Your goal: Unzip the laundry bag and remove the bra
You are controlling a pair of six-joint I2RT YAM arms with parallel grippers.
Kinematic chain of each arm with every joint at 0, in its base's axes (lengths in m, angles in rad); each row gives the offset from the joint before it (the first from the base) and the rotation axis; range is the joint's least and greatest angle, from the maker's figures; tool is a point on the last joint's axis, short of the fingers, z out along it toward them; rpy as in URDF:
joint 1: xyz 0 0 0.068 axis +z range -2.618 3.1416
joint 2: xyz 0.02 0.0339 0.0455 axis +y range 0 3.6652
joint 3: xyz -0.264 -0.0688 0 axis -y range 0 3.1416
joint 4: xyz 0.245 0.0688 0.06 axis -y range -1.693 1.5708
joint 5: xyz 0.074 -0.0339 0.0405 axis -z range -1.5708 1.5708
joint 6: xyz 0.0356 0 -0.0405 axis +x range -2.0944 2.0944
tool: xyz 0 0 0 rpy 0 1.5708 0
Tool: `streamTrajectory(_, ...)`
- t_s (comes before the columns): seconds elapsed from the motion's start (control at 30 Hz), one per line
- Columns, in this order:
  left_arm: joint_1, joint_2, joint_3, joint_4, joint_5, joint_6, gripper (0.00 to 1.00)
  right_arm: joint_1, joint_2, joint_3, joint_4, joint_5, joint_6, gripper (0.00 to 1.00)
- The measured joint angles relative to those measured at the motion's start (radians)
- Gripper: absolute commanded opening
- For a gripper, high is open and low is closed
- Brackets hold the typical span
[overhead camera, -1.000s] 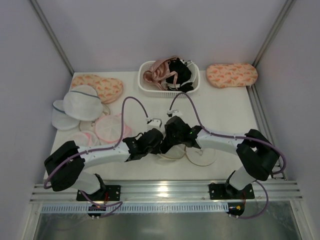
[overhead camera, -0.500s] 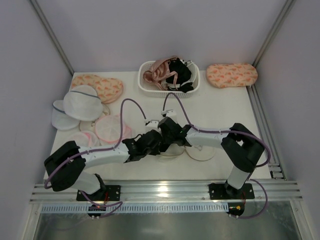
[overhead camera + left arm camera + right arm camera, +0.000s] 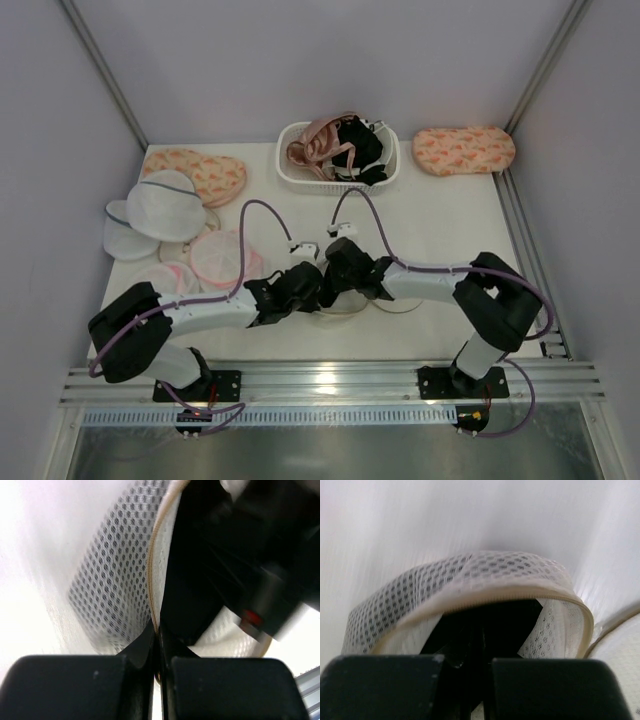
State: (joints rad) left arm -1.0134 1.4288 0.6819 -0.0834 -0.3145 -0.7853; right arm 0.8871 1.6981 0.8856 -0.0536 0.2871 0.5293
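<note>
Pinching laundry bag [image 3: 112, 580] rim near bench's [image 3: 450, 215] front edge, left gripper [image 3: 156, 636] clamped, right gripper [image 3: 481, 647] closed on bra [image 3: 492, 616] inside.

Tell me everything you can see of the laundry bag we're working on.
The laundry bag is limp cream-white honeycomb mesh with a tan zipper rim. It lies on the table between the arms. Its mouth gapes in an arch, with something black inside. The left gripper is pinched shut on its rim. The right gripper is shut at the opening; on what, I cannot tell.
</note>
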Motion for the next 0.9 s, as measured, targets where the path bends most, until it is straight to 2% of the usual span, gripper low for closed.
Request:
streamTrajectory(0.17,0.0,-0.017,0.0,-0.007,-0.011,-0.001,0.0,-0.001,-0.218,-0.158,-0.02,-0.185,-0.025,0.04)
streamTrajectory(0.4,0.005,-0.043,0.0,-0.007,-0.024,-0.015,0.0,0.002,-0.524,-0.288,-0.032,-0.471,-0.065,0.04)
streamTrajectory(0.53,0.005,-0.043,0.0,-0.006,-0.021,-0.024,0.0,0.003,-0.665,-0.36,-0.014,-0.554,-0.074,0.04)
streamTrajectory(0.7,0.005,-0.043,-0.001,-0.002,-0.009,-0.032,0.0,0.003,-0.784,-0.419,0.04,-0.539,-0.06,0.04)
streamTrajectory(0.9,0.006,-0.043,-0.018,0.014,-0.004,-0.05,0.0,0.004,-0.993,-0.527,0.157,-0.353,-0.006,0.04)
